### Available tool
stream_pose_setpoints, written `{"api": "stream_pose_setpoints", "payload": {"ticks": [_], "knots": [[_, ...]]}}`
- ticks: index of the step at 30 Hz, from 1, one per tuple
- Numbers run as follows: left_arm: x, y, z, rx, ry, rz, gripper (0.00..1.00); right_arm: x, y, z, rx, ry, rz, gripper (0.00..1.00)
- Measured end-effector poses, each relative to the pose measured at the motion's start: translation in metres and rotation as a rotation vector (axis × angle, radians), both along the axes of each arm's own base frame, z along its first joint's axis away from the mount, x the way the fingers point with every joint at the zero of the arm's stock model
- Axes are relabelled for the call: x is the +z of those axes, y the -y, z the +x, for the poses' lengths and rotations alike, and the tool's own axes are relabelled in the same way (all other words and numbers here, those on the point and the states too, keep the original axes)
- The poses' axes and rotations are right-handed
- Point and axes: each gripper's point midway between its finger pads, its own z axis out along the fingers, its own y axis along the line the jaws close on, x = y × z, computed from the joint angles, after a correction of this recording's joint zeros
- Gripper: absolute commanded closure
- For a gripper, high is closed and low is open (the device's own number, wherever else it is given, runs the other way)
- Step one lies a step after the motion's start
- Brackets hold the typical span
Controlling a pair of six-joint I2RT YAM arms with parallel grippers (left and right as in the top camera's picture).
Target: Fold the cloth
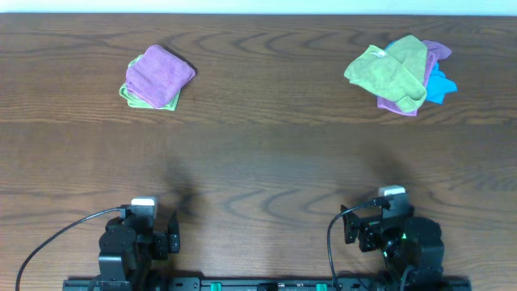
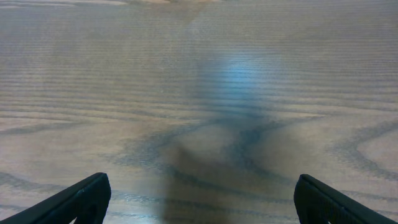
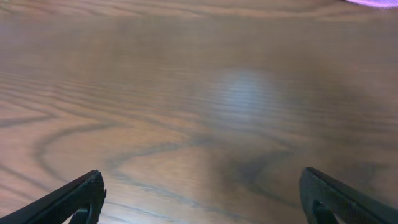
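Observation:
The lilac-purple cloth (image 1: pixel 159 71) lies folded into a small thick packet at the back left of the table, resting on a folded lime-green cloth (image 1: pixel 145 99). My left gripper (image 1: pixel 144 212) sits at the front edge, far from the cloth, open and empty; its view shows only bare wood between the fingers (image 2: pixel 200 190). My right gripper (image 1: pixel 391 204) is at the front right, open and empty over bare wood (image 3: pixel 202 183).
A bunched pile of green, purple and blue cloths (image 1: pixel 400 74) lies at the back right; a purple sliver of it shows at the top edge of the right wrist view (image 3: pixel 373 2). The dark wooden table (image 1: pixel 258 162) spans the view.

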Motion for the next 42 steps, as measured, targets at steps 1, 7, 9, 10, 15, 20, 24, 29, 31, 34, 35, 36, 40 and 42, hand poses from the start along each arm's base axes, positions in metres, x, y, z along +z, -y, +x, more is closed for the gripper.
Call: {"api": "stream_pose_setpoints", "payload": {"ticks": [1, 7, 9, 10, 15, 20, 24, 29, 31, 34, 35, 36, 40, 42], "knots": [[0.0, 0.0, 0.0, 0.0, 0.0, 0.0, 0.05, -0.004, 0.002, -0.001, -0.009, -0.002, -0.004, 0.01], [0.0, 0.0, 0.0, 0.0, 0.0, 0.0, 0.05, -0.015, 0.013, -0.003, -0.065, -0.008, -0.011, 0.01], [0.0, 0.0, 0.0, 0.0, 0.0, 0.0, 0.04, -0.016, 0.016, -0.003, -0.078, -0.006, -0.013, 0.01], [0.0, 0.0, 0.0, 0.0, 0.0, 0.0, 0.05, -0.016, 0.016, -0.003, -0.082, -0.003, -0.015, 0.01], [0.0, 0.0, 0.0, 0.0, 0.0, 0.0, 0.05, -0.016, 0.018, -0.003, -0.082, 0.0, -0.033, 0.01], [0.0, 0.0, 0.0, 0.0, 0.0, 0.0, 0.05, -0.016, 0.019, -0.003, -0.078, 0.001, -0.04, 0.01], [0.0, 0.0, 0.0, 0.0, 0.0, 0.0, 0.05, -0.016, 0.019, -0.003, -0.078, 0.001, -0.04, 0.01], [0.0, 0.0, 0.0, 0.0, 0.0, 0.0, 0.05, -0.017, 0.019, -0.003, -0.078, 0.001, -0.04, 0.01], [0.0, 0.0, 0.0, 0.0, 0.0, 0.0, 0.05, -0.017, 0.019, -0.003, -0.078, 0.001, -0.04, 0.01], [0.0, 0.0, 0.0, 0.0, 0.0, 0.0, 0.05, -0.017, 0.019, -0.003, -0.078, 0.001, -0.04, 0.01], [0.0, 0.0, 0.0, 0.0, 0.0, 0.0, 0.05, -0.017, 0.019, -0.003, -0.078, 0.001, -0.04, 0.01], [0.0, 0.0, 0.0, 0.0, 0.0, 0.0, 0.05, -0.017, 0.019, -0.003, -0.078, 0.001, -0.041, 0.01], [0.0, 0.0, 0.0, 0.0, 0.0, 0.0, 0.05, -0.017, 0.019, -0.003, -0.078, 0.001, -0.04, 0.01], [0.0, 0.0, 0.0, 0.0, 0.0, 0.0, 0.05, -0.017, 0.019, -0.003, -0.078, 0.001, -0.04, 0.01]]}}
